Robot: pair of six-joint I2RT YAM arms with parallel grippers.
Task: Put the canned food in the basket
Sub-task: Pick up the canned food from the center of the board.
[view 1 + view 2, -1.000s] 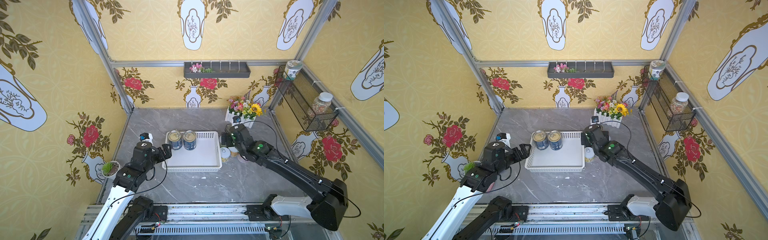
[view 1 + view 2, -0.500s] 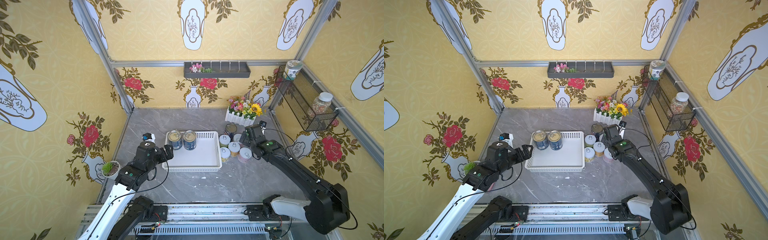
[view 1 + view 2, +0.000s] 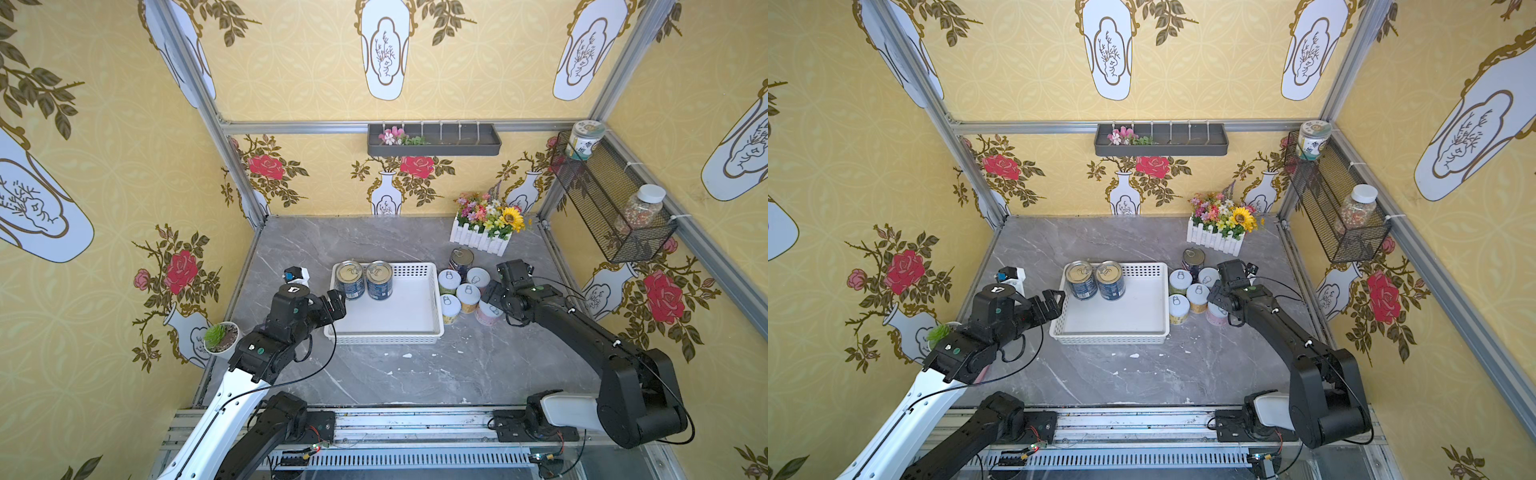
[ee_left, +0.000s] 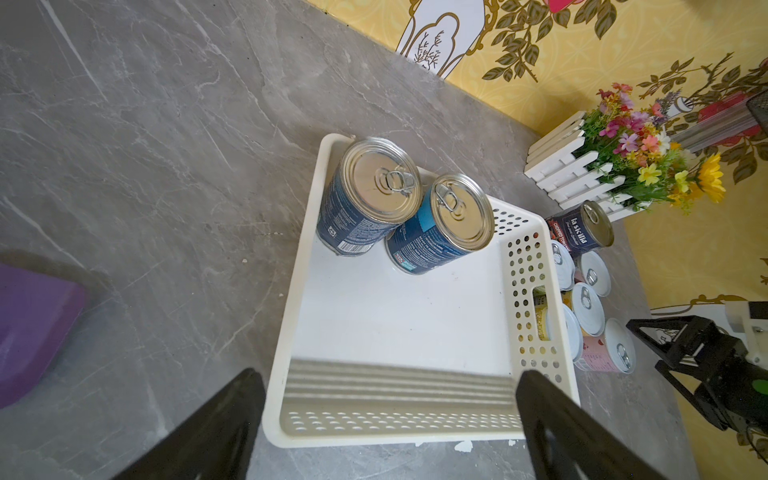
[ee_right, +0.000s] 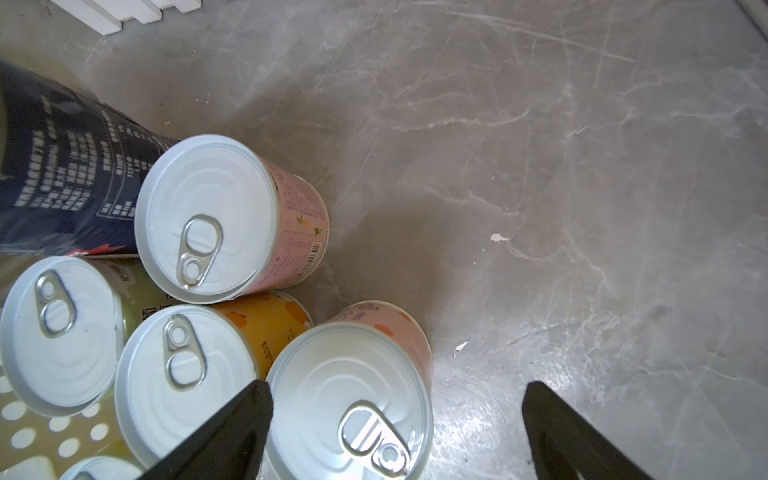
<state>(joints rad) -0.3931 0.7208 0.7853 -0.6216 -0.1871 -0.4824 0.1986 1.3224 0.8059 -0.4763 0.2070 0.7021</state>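
Two blue tins (image 3: 351, 280) stand in the white basket's (image 3: 386, 338) far-left corner. Six tins (image 3: 468, 293) crowd its right wall outside. Right gripper (image 5: 399, 388) is spread wide over the outermost pink tin (image 5: 349, 374), with bare grey tabletop (image 5: 582, 208) beyond. Left gripper (image 4: 390, 376) is spread and empty at the left rim.

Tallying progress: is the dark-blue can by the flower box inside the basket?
Out: the dark-blue can stands on the table, just outside the white basket.

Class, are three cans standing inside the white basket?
No, only two blue-labelled cans stand in the white basket, side by side at its far corner.
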